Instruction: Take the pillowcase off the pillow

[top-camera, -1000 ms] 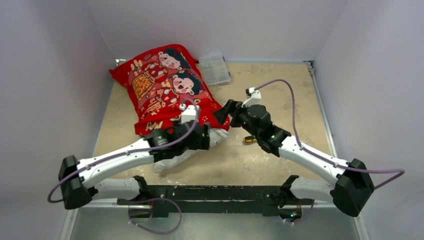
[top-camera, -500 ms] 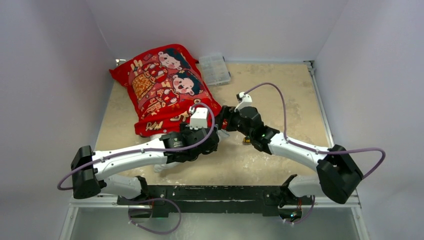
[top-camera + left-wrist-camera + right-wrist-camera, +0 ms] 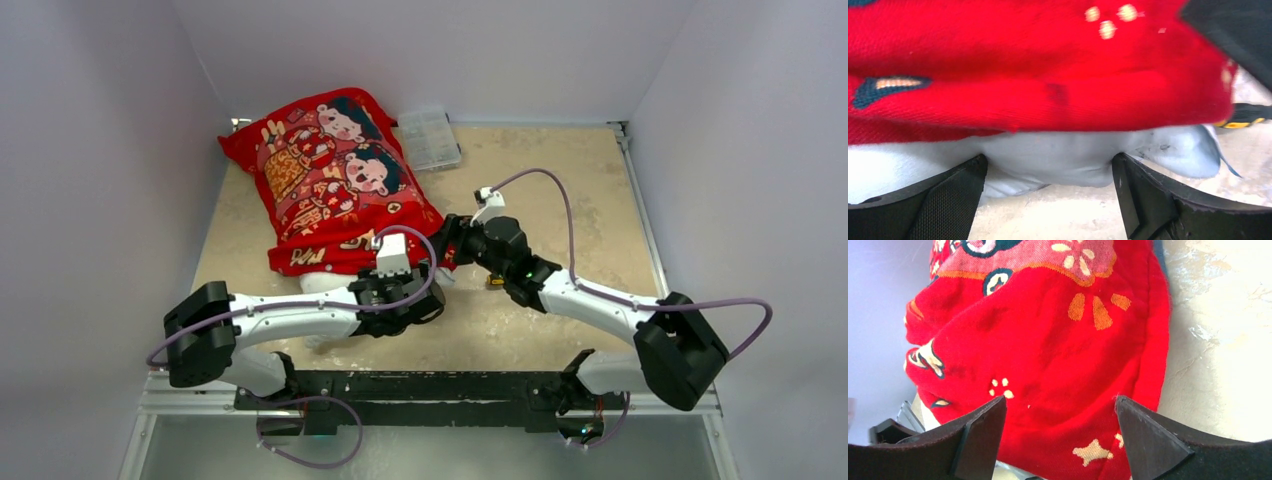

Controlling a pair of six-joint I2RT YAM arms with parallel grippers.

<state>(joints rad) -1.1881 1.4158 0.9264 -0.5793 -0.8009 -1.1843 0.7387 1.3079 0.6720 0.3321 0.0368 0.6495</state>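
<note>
Jaws wide and empty, left gripper [image 3: 1048,159] straddles the pillow's [image 3: 1168,147] bare corner, right gripper [image 3: 1060,400] the pillowcase [image 3: 1048,340] hem; pinching deep could trap both.

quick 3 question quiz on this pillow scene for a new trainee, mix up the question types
1. True or false: the pillowcase is fully off the pillow.
2. What sits between the left fingers? A) white pillow B) a cup C) nothing
3. Fill in: the right fingers straddle the ___ fabric.
Key: 1 false, the pillow only pokes out at the near edge. 2 A. 3 red.
</note>
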